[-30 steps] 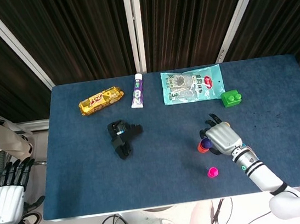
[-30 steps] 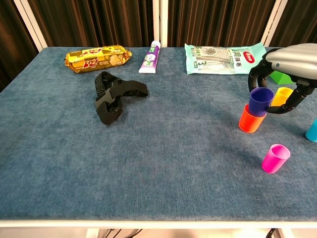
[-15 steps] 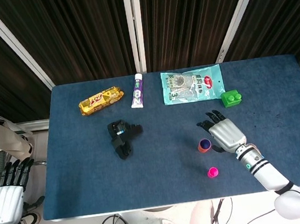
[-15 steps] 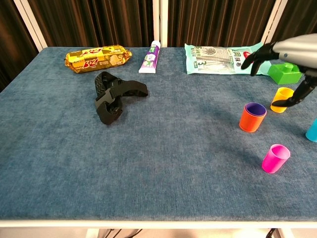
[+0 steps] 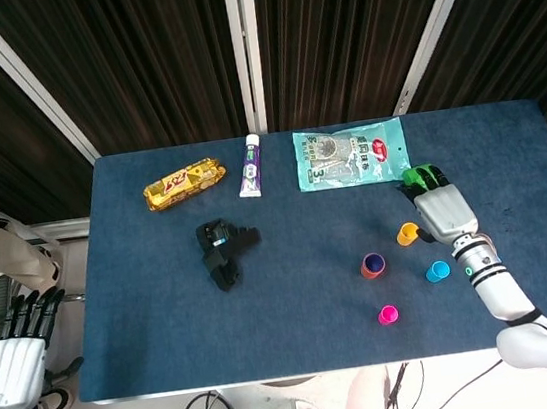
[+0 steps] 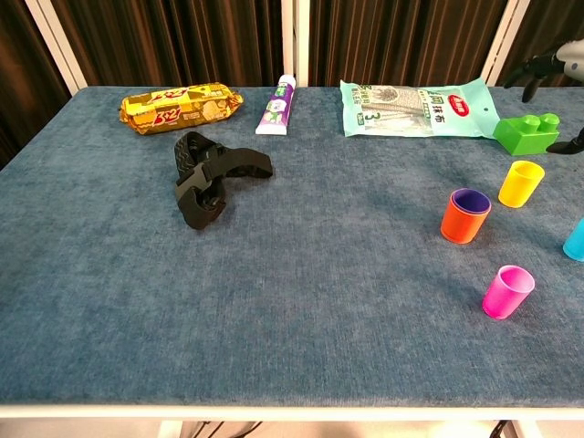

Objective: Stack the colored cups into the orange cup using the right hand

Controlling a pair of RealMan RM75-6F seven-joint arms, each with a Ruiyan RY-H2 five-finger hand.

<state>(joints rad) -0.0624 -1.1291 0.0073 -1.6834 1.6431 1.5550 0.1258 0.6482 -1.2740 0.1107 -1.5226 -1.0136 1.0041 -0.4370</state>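
I am pulling my empty, spread right hand [image 5: 442,211] back toward the worktop's far right edge, having just dropped the purple cup [image 6: 471,200] into the orange cup [image 5: 372,266], so yellow cup [image 5: 408,234] comes next.

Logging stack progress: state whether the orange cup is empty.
Not empty: the orange cup holds a purple cup nested inside, its rim visible in the chest view.

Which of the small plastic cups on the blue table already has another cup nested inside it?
The orange plastic cup: a purple cup sits inside it. The yellow cup, pink cup and light-blue cup stand separately.
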